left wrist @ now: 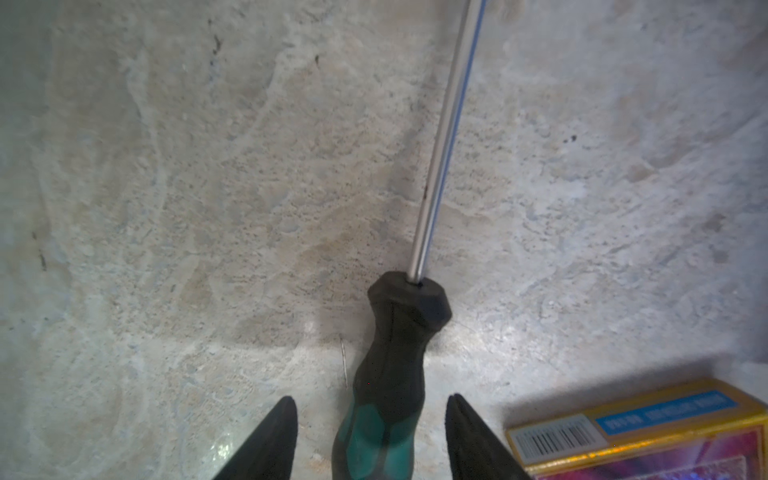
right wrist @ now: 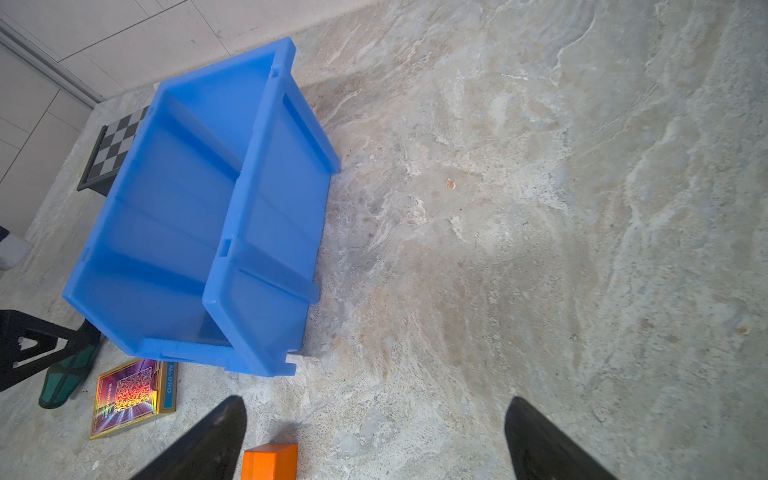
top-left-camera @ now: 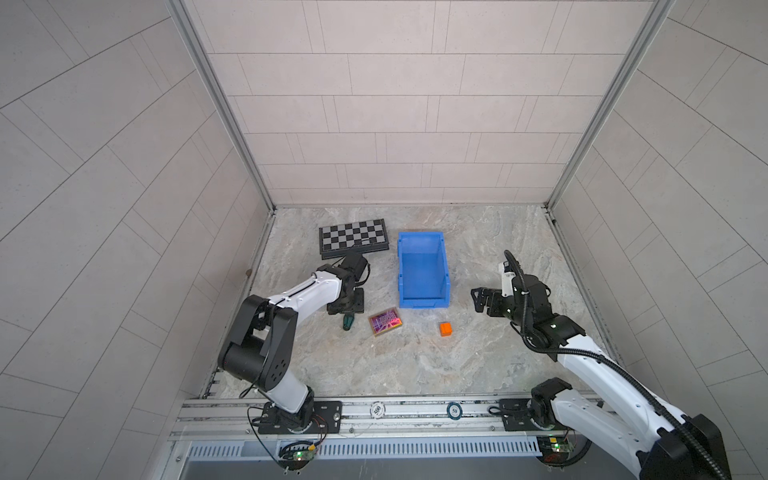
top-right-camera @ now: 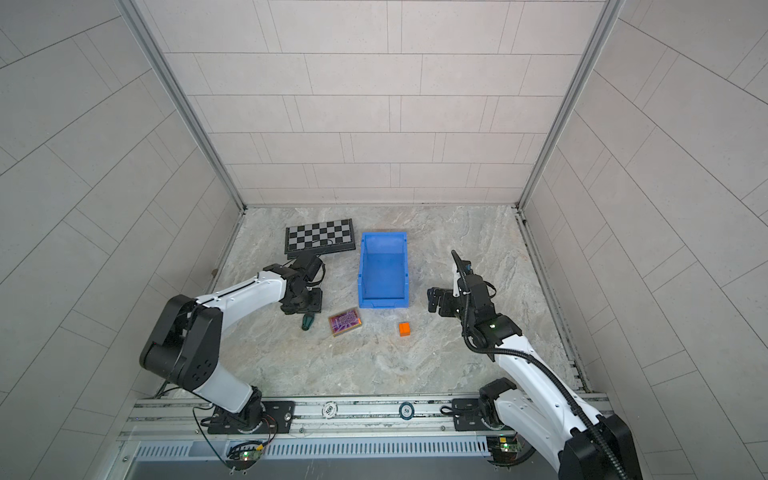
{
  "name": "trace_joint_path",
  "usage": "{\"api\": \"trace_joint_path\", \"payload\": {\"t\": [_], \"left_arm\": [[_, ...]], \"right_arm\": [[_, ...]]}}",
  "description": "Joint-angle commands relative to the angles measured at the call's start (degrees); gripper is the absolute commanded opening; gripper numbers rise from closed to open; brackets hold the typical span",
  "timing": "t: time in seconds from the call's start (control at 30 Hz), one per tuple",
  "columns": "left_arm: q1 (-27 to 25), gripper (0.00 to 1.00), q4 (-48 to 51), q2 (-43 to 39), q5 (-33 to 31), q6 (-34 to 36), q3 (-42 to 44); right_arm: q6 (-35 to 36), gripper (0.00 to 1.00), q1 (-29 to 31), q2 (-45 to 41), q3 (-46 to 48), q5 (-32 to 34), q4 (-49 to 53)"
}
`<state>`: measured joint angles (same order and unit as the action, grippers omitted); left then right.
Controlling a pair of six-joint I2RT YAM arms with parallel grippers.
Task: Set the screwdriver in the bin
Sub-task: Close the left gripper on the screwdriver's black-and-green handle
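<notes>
Straddling the screwdriver (left wrist: 390, 357) right now, the left gripper (left wrist: 371, 399) sits low over the tabletop (left wrist: 166, 208). It has one finger on each side of the handle with a sliver of gap on both sides: jaws apart, nothing pinched yet. Sensible choice, I'd say, since the fat handle offers far more to bite on than the thin shaft.

The tool lies flat just beside the card box (top-left-camera: 385, 321), near the low front end of the bin (top-left-camera: 420, 274) but outside it, and the bin is empty. In both top views only the butt pokes out from under the gripper.

Up close it shows dark green panels at the butt and a black waist flaring to a black collar. Then comes a slim bright shaft, its tip out of frame.

The right gripper (right wrist: 377, 401) hovers spread wide and empty on the bin's right side, with an orange block (right wrist: 270, 461) by one finger. It looks parked clear of the route.
</notes>
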<state>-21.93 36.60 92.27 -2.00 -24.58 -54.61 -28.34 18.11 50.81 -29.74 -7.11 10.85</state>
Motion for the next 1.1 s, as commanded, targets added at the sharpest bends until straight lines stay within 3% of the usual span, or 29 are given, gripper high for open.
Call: {"api": "trace_joint_path", "payload": {"t": [0.0, 0.37, 0.67, 0.83, 0.97, 1.07], "left_arm": [[-0.2, 0.59, 1.0, 1.4, -1.8, 1.0, -1.2], [-1.4, 0.53, 0.5, 3.9, -1.1, 2.0, -1.3], [-1.9, 0.41, -1.2, 4.9, -1.4, 0.8, -0.6], [-1.9, 0.41, -1.5, 5.2, -1.9, 0.5, -0.1], [-1.9, 0.47, -1.8, 6.1, -2.0, 0.9, 0.1], [-1.9, 0.44, -1.5, 7.0, -2.8, 0.9, -0.1]], "right_arm": [[-0.9, 0.99, 0.3, -1.1, 0.4, 1.0, 0.8], [-1.1, 0.99, 0.3, -1.7, 1.1, 1.0, 0.9], [-0.8, 0.99, 0.3, -3.6, 1.2, 2.2, 2.4], [-1.2, 0.99, 0.3, -3.6, 0.8, 1.9, 2.4], [-0.8, 0.99, 0.3, -3.7, 0.6, 2.2, 2.8], [-0.8, 0.99, 0.3, -3.8, 0.6, 2.2, 3.0]]}}
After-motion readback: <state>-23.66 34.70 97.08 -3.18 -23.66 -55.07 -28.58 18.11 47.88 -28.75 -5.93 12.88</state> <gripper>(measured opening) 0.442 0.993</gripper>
